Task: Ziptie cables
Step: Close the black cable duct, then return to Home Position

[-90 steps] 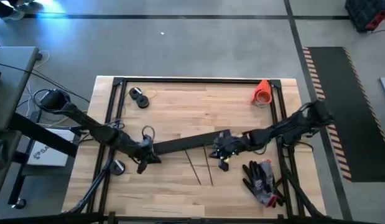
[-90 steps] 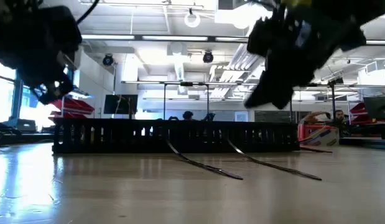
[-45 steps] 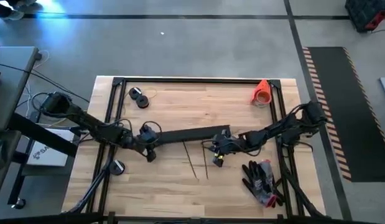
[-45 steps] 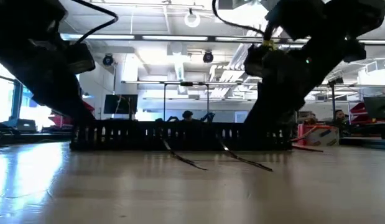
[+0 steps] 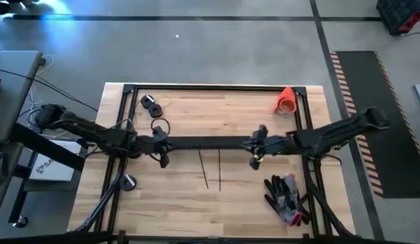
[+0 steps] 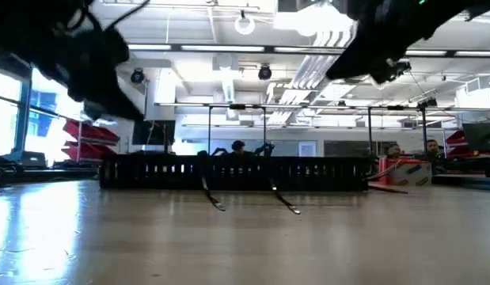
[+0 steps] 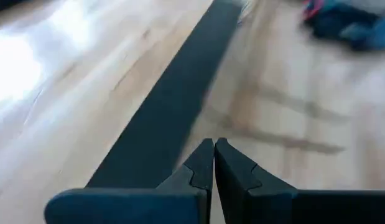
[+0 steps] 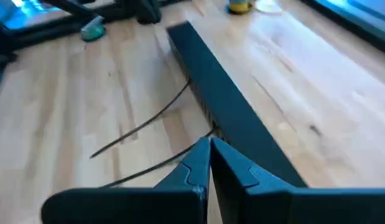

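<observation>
From above, a long black strip [image 5: 206, 142] lies straight across the middle of the wooden table [image 5: 196, 196], with the left claw [image 5: 161, 144] at its left end and the right claw [image 5: 254, 145] at its right end. Two thin dark cables [image 5: 211, 169] run from the strip's near edge toward the front of the table, side by side but apart, and the boards on either side of them are bare. Near the far edge sit a black roll [image 5: 150, 105] at the left and an orange cone [image 5: 285, 99] at the right; a pair of gloves [image 5: 285, 196] lies near the front right corner, well apart from the cables. A black frame [image 5: 216, 87] runs along the table's edges. At table height, the strip [image 6: 233, 172] stands as a low perforated wall across the table, both cables [image 6: 282, 199] slant out from its foot toward the camera, and the arms hang dark in the upper corners. The left wrist camera shows the left claw [image 7: 214, 151] with its fingers together just beside the strip's edge [image 7: 173, 99]; whether they pinch anything cannot be told. The right wrist camera shows the right claw [image 8: 209, 149] with fingers together above the strip [image 8: 223, 99], and the two cables [image 8: 142, 127] curve away over open wood.
</observation>
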You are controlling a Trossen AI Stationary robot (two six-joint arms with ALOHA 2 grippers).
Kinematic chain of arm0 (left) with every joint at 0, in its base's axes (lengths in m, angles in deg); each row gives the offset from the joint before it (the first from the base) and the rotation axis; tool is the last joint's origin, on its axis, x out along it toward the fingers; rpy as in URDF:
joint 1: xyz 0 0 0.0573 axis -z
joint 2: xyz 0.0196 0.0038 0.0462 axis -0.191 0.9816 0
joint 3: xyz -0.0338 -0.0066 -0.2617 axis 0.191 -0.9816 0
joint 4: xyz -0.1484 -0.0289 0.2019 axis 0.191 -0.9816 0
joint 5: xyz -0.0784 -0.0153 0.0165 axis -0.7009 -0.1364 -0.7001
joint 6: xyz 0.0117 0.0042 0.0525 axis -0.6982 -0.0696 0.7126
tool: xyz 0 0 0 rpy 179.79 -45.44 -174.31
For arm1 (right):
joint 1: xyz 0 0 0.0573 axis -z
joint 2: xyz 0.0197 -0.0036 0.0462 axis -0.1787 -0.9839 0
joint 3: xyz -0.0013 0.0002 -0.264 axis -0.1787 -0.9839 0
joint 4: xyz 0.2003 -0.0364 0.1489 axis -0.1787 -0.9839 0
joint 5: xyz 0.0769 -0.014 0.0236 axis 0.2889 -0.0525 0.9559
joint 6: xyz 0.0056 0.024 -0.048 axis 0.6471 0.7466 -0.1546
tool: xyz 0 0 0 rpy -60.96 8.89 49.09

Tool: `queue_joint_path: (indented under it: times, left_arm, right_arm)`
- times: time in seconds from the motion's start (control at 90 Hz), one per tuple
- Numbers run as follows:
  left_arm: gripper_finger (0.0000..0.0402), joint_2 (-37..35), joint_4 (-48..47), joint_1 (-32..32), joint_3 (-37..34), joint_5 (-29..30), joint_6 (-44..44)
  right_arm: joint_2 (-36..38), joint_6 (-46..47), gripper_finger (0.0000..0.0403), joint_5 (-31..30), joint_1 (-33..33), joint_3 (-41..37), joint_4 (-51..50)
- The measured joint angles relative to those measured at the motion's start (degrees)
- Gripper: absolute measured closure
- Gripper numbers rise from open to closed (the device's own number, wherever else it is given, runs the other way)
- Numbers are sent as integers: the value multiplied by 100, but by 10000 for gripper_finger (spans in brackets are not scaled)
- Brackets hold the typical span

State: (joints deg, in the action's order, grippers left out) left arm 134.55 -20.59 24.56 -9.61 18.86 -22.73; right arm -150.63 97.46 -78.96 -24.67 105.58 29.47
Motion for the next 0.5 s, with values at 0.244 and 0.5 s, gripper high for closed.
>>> queue_joint_path:
  times: [0.244,0.5]
  left_arm:
    - [402,-1165,-41,-47,139,-42,-15]
    - [402,-2137,-57,-588,-292,-485,-266]
  right_arm:
    - [1964,-403,403,1167,170,-828,-202]
    - [3514,-201,403,1876,653,-2868,1934]
